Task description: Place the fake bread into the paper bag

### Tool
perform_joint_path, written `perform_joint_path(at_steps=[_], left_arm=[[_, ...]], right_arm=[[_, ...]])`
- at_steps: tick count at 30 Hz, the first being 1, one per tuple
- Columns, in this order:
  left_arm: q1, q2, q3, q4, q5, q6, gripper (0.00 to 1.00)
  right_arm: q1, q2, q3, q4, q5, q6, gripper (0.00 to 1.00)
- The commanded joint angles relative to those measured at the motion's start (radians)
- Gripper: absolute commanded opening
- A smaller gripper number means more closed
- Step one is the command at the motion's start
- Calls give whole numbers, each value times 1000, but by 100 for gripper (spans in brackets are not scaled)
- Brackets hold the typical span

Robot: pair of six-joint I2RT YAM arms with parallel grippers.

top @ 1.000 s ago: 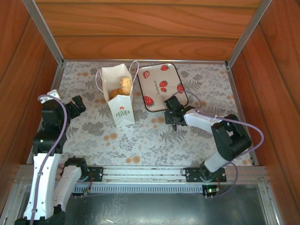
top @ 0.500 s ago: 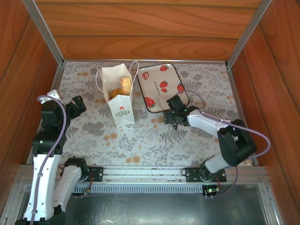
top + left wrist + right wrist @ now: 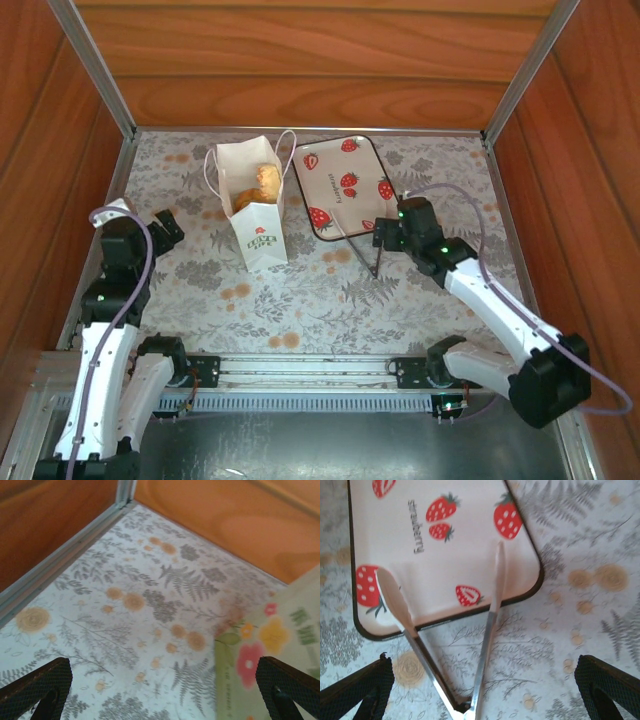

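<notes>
Right pincer (image 3: 481, 687), now spread, has released the tongs (image 3: 490, 625) (tips on tray (image 3: 470, 560)); left pincer (image 3: 162, 690) spread; bread (image 3: 262, 183) inside bag (image 3: 262, 240).

Overhead and close right wrist views share the strawberry tray (image 3: 362, 200) (image 3: 470, 545).

the left hand (image 3: 161, 696) held its two black fingertips (image 3: 36, 687) wide apart at the bottom corners, above the floral worktop (image 3: 125, 605). the paper bag (image 3: 272, 645), printed with pink and yellow flowers, stood at right. an aluminium rail (image 3: 65, 555) edged the wooden walls (image 3: 50, 515).
</notes>
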Motion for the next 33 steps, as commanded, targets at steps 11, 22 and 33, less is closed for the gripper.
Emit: perform_joint_path(at_steps=[11, 22, 33], left_arm=[[8, 138, -320, 540, -334, 65, 100], [14, 484, -337, 846, -289, 269, 100], [15, 692, -413, 1293, -64, 446, 100]], right_arm=[[-239, -73, -235, 449, 116, -250, 100], [-420, 220, -344, 833, -6, -250, 100], [-449, 438, -454, 1339, -166, -295, 100]])
